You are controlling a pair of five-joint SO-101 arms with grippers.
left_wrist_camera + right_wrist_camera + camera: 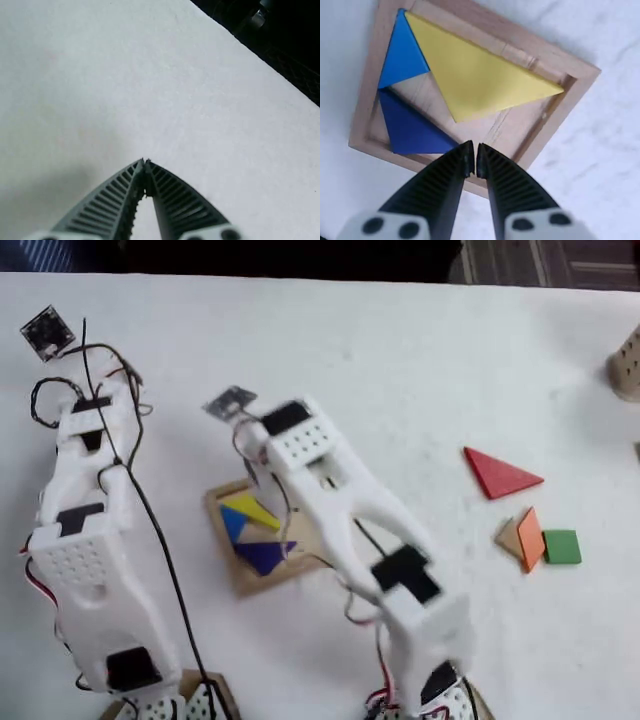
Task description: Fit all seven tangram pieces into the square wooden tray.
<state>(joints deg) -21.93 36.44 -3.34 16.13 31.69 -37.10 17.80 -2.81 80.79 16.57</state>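
Three pieces seated in tray [530,50]: yellow triangle [480,75], blue triangle [402,55], dark blue triangle [412,127]. Right jaws closed, empty, over tray edge; left jaws closed over bare counter [100,75]. Next, likely: open, fetch red triangle [498,475], lying well apart.

Tray [245,582] sits left of centre in the high view with three triangles [250,512] inside, a lone triangle [500,475] well apart at right, a cluster of three pieces [532,538] just below it.
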